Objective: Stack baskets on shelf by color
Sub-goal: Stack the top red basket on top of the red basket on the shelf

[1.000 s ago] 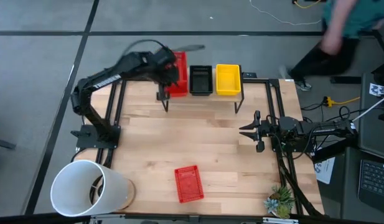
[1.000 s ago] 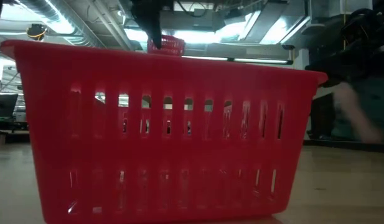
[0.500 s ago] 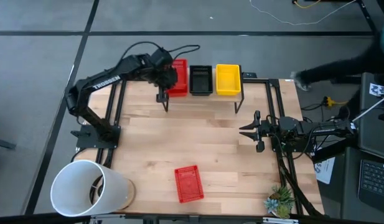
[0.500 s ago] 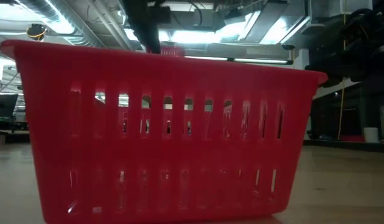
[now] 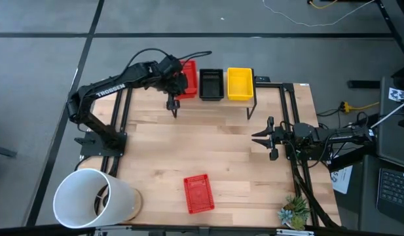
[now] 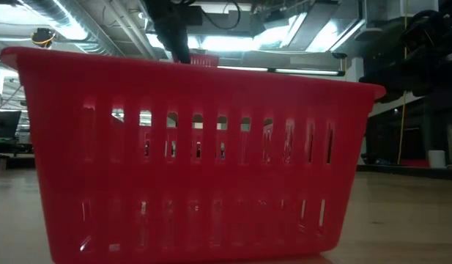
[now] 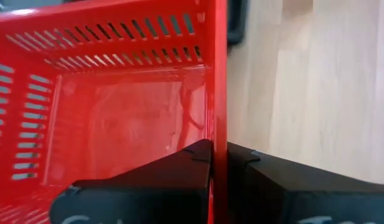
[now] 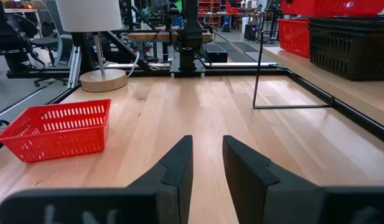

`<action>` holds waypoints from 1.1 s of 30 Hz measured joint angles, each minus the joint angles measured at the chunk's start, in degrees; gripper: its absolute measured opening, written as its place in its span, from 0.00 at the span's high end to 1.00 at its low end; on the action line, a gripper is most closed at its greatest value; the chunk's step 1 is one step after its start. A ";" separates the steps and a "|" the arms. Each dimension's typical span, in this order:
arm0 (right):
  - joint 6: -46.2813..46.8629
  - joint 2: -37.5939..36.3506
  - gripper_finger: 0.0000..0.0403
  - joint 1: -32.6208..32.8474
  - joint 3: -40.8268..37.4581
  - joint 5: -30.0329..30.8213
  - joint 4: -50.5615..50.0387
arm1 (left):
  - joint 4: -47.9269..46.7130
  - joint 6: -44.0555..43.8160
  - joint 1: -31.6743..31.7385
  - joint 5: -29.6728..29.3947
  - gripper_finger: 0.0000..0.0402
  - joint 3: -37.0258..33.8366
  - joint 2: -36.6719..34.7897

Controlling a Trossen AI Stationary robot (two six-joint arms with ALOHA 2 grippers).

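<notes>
1. Table (image 5: pixel 215 144): light wood, carrying the shelf (image 5: pixel 211 103) along its far edge. A white-shaded lamp (image 5: pixel 90 196) stands at the near left corner.
2. Left arm: over the past second its gripper (image 5: pixel 177 84) has lowered slightly over the shelf's left end. The red basket it carries (image 5: pixel 187 80) now sits over the red stack position, beside the black basket (image 5: pixel 211 84) and the yellow basket (image 5: pixel 239 83).
3. Left gripper fingers: the left wrist view shows them clamped on that basket's side wall (image 7: pixel 218 93), one finger (image 7: pixel 179 168) inside and one outside.
4. Judgement: placement is at its final stage; release has not yet occurred.
5. Right gripper (image 5: pixel 262 137): parked at the table's right edge, unchanged, fingers (image 8: pixel 173 168) slightly apart and holding nothing.
6. Outstanding item: one loose red basket (image 5: pixel 197 193) lies near the front edge, well apart from the shelf, filling the low view (image 6: pixel 189 154). It is the evident next pick.
</notes>
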 joint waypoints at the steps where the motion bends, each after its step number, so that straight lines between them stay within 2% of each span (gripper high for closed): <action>1: 0.00 0.01 0.78 0.00 0.00 0.00 0.00 | -0.66 -0.17 -0.02 -0.13 1.00 -0.06 0.00; 7: 0.00 0.01 0.78 0.00 0.00 0.00 0.00 | -0.14 0.10 0.04 -3.35 1.00 -0.06 -0.02; 26: 0.00 -0.01 0.78 0.02 0.00 0.00 0.00 | -2.01 -0.99 0.20 -3.39 1.00 -0.06 0.38; 33: 0.00 0.00 0.78 0.00 0.00 0.00 0.00 | 0.00 -0.94 -0.20 -3.02 1.00 -0.06 1.21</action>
